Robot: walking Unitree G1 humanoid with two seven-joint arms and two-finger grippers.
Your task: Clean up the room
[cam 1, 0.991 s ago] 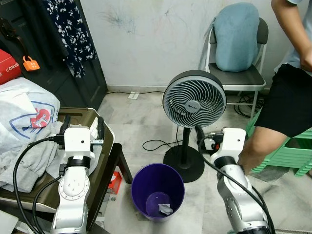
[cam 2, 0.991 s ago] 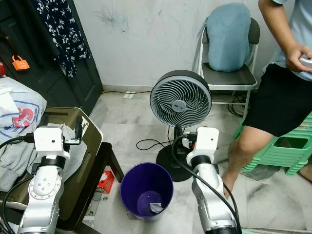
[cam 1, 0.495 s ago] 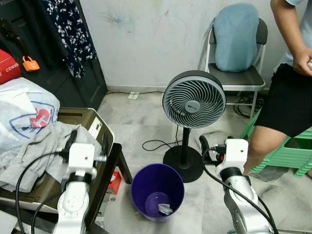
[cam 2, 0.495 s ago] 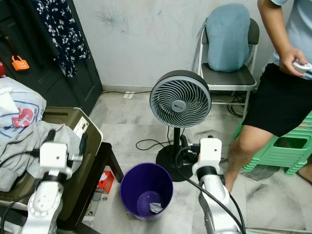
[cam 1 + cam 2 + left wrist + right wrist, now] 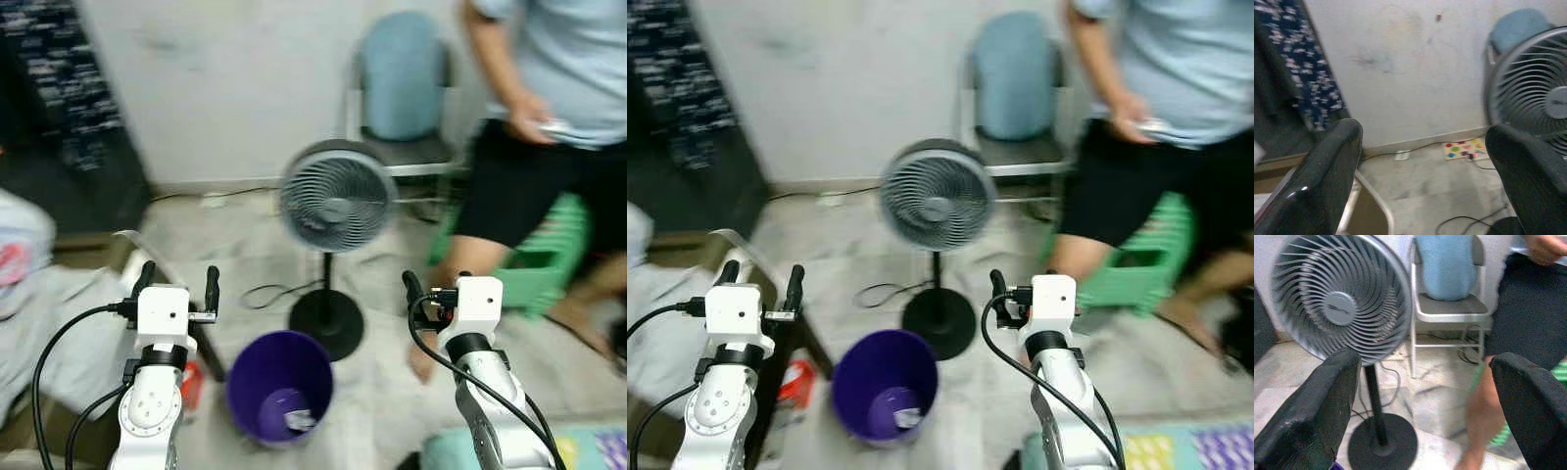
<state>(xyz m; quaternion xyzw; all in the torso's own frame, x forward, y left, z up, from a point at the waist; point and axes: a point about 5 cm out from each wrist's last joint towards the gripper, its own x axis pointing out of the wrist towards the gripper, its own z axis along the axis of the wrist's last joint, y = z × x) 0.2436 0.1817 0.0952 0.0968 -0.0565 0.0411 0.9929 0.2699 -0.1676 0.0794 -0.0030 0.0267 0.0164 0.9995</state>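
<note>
Standing between raised fingers point(image 5: 212, 290), purple bin point(image 5: 279, 386)

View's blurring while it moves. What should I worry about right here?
The standing fan is close ahead, its cord loose on the floor: a snag might tip it. A person stands near the right gripper. The purple bin sits between both arms and could be knocked.
</note>
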